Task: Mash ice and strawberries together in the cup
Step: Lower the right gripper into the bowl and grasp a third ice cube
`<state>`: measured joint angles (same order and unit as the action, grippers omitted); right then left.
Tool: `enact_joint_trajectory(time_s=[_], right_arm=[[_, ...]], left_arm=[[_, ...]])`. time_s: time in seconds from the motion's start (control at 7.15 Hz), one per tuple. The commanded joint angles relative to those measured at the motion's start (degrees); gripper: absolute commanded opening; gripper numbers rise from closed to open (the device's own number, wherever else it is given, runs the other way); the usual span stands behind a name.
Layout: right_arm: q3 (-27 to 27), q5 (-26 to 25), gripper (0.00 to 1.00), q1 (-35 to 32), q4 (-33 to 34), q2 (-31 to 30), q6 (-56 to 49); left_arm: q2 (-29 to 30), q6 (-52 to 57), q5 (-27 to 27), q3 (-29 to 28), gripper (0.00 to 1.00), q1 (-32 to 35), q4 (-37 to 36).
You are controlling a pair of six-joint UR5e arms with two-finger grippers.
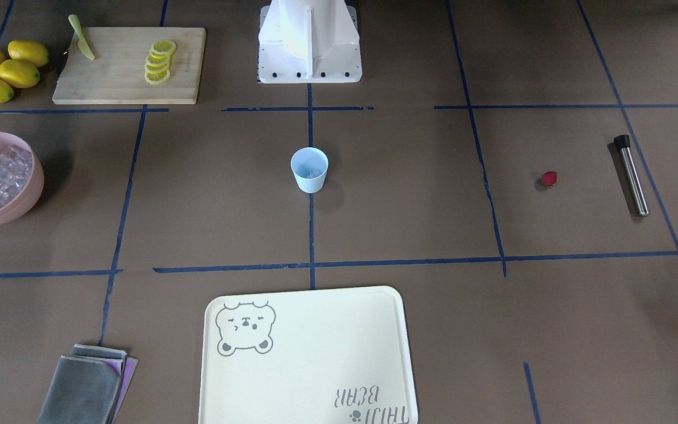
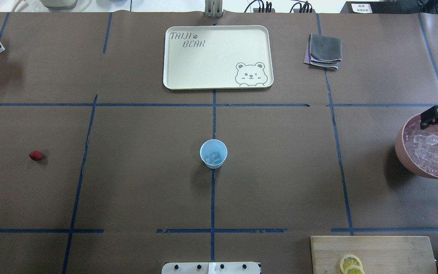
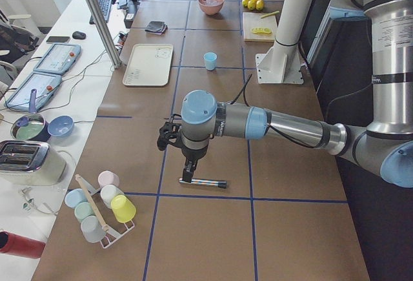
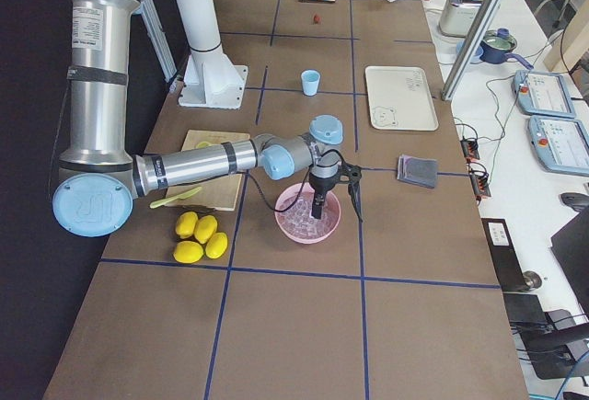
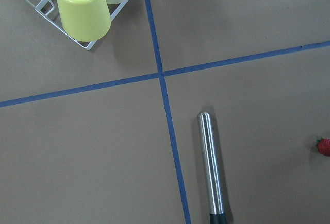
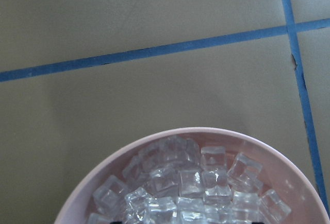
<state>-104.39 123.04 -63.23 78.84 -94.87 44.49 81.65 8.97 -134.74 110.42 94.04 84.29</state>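
The pale blue cup (image 1: 309,169) stands upright mid-table and holds a few ice cubes (image 2: 215,156). More ice (image 6: 191,183) fills a pink bowl (image 2: 403,146). My right gripper (image 2: 425,121) points down over the ice at the bowl's far rim, and it is open. The red strawberry (image 1: 549,178) lies on the table near a steel muddler (image 1: 631,175). My left gripper (image 3: 187,175) hangs high above the muddler. It shows only in the exterior left view, and it is open.
A cream bear tray (image 2: 181,76) and folded grey cloths (image 2: 323,51) lie on the far side. A cutting board (image 1: 115,82) with lemon slices and a knife, and whole lemons (image 1: 12,70), lie by the bowl. A cup rack (image 3: 100,207) stands beyond the muddler.
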Motion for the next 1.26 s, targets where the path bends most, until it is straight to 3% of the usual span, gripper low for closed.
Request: enact_joint_trajectory(time_s=[0.0, 1.12], right_arm=[[1.28, 0.10, 0.82, 1.00, 0.00, 0.04, -0.19], [2.17, 0.19, 0.72, 1.80, 0.00, 0.04, -0.10]], left_arm=[[0.00, -0.01, 0.00, 0.23, 1.00, 0.00, 0.00], [0.00, -0.01, 0.00, 0.76, 1.00, 0.00, 0.00]])
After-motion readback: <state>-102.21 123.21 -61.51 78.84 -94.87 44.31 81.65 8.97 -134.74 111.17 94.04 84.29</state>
